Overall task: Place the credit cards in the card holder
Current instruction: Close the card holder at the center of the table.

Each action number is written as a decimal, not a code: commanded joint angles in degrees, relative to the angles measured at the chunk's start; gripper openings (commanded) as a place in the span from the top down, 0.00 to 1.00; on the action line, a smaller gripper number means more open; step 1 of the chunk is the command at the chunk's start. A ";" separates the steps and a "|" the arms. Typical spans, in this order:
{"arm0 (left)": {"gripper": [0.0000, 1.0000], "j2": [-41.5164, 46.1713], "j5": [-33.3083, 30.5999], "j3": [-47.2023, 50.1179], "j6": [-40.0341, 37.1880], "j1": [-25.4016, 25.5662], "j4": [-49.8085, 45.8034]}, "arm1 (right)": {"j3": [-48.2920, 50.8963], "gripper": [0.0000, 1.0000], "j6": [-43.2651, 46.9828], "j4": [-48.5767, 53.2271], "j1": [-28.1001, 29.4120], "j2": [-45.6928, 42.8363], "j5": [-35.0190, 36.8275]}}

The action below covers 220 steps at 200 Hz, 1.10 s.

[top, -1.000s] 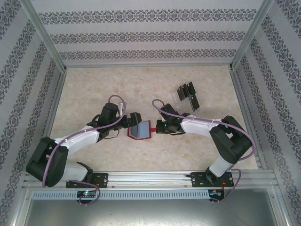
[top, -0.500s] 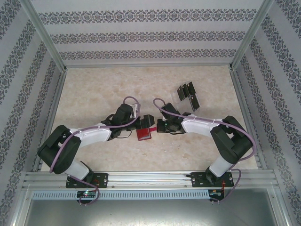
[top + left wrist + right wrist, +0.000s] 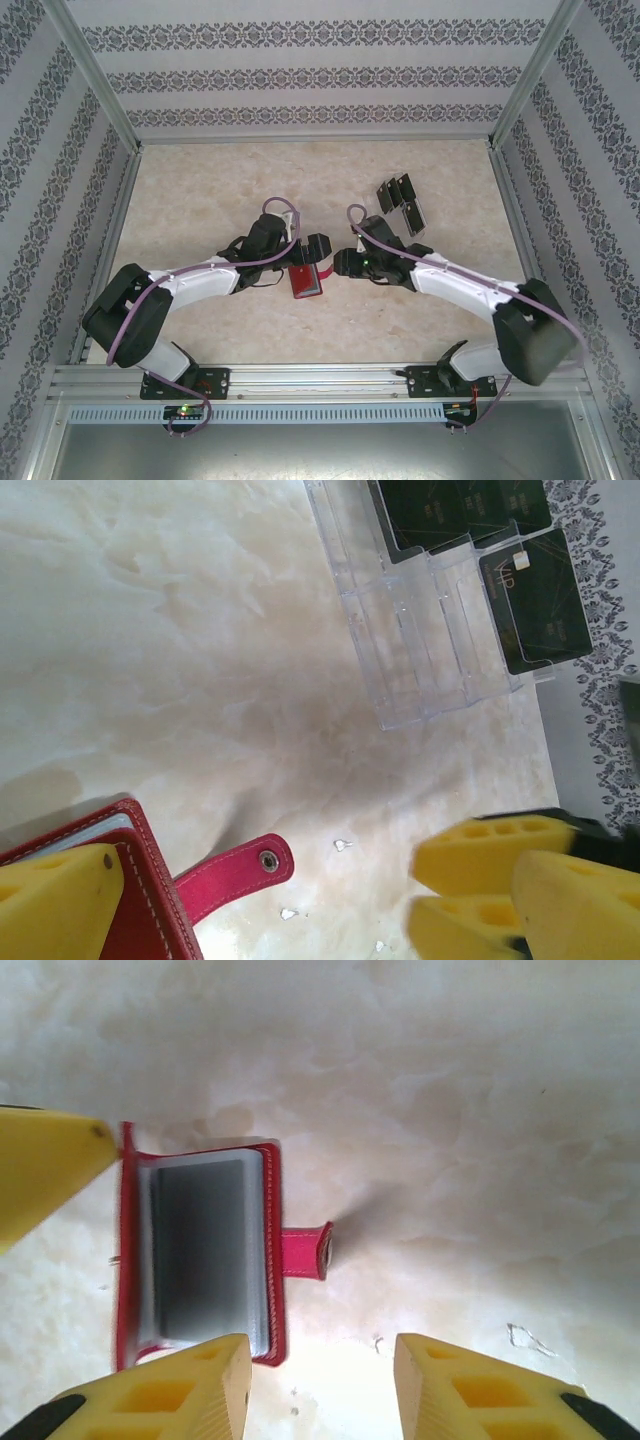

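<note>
A: Where is the wallet?
B: The wallet is on the tabletop, between the two arms. The right wrist view looks into its grey inner pocket, while the top view shows its red outside. How far it gapes cannot be told. The snap tab sticks out toward the right arm.

A: What are the fingers doing?
B: The left fingers are spread wide. One overlaps a corner of the red cover, so contact is likely but not certain, and nothing is clamped. The right fingers are only partly open. They hover at the wallet's near edge and grip nothing.

A: And the cards?
B: The cards stand in the steps of a clear rack at the far right of the tabletop, well apart from the wallet.

A: How will these things handle?
B: The cards are judged light, thin, stiff and glossy, so they could slip or twist if pinched at a corner. They are best taken by the exposed upper edge, flat faces between the fingers. The wallet looks soft and light. It will probably slide or fold unless one arm pins a cover while the other feeds the narrow pocket.

A: What stands in the way?
B: The rack's clear lips cover each card's lower part, so a card should lift up and out. The rack may tip or drag. Both arms crowd the wallet, and the tab lies in the right arm's approach.
</note>
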State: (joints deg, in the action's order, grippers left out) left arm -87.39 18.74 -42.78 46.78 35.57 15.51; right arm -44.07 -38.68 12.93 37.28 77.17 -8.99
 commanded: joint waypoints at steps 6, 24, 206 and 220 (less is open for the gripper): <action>0.00 -1.43 -1.76 -0.04 -0.82 0.38 -1.22 | 2.22 0.58 -2.64 1.72 1.02 -4.98 0.73; 0.00 -3.22 -1.89 -0.19 -0.83 0.38 -1.47 | 3.61 0.58 -3.88 0.27 2.25 -7.07 0.65; 0.00 -5.94 -3.05 -5.42 0.42 0.29 -10.93 | 6.76 1.00 -8.32 -26.62 10.96 12.59 1.11; 0.00 -5.87 -3.54 -6.34 1.56 0.28 -12.43 | 7.86 1.00 -8.84 -28.25 11.14 13.64 1.41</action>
State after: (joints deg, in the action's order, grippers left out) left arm -93.34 16.19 -46.74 46.78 35.55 6.74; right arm -38.54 -46.09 -10.50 47.46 88.88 -8.99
